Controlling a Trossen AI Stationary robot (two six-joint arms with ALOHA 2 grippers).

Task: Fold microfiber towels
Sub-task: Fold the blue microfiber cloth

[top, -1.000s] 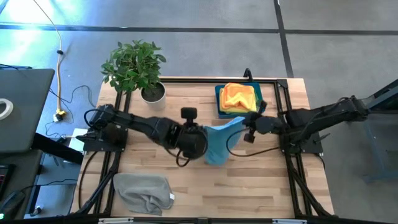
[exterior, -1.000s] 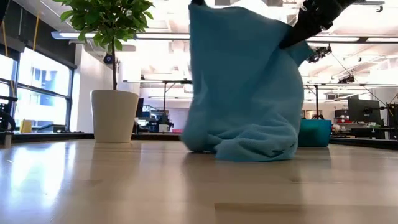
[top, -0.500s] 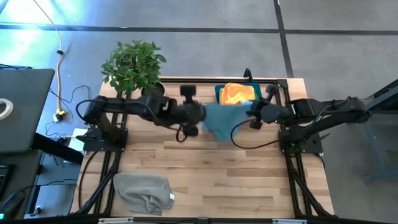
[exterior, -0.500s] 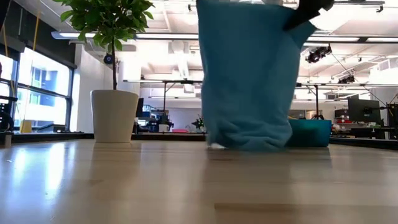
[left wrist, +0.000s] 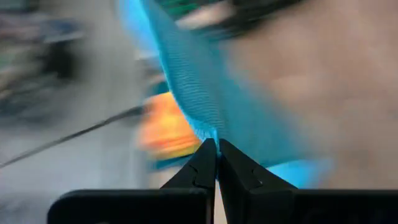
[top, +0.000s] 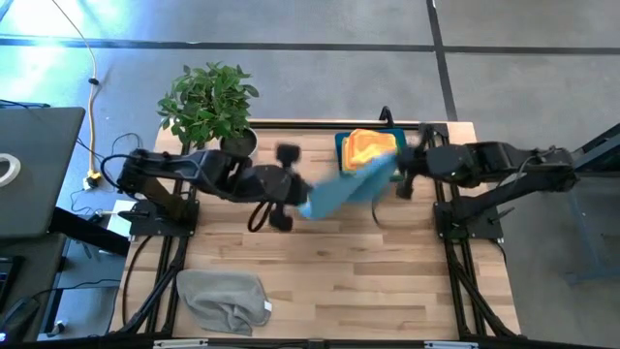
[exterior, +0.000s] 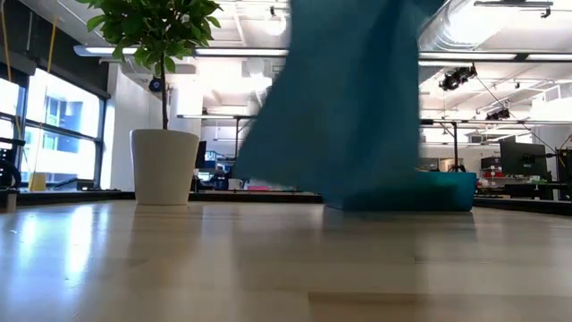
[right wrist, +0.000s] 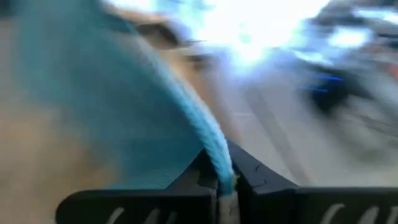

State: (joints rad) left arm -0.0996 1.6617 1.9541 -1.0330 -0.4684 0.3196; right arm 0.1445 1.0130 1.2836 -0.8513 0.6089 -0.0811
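Light blue towel stretched in mid-air between both grippers

Light blue microfiber towel (top: 344,190) held taut above the wooden table (top: 368,281), spanning from left gripper (left wrist: 217,149) to right gripper (right wrist: 227,180); fingers of each pressed together, pinching an edge of the cloth. Orange and yellow towels (top: 366,147) stacked in the blue plastic bin (top: 341,155) at the far edge. Grey towel (top: 223,299) crumpled at the near left. Potted plant (top: 211,102) at the far left corner
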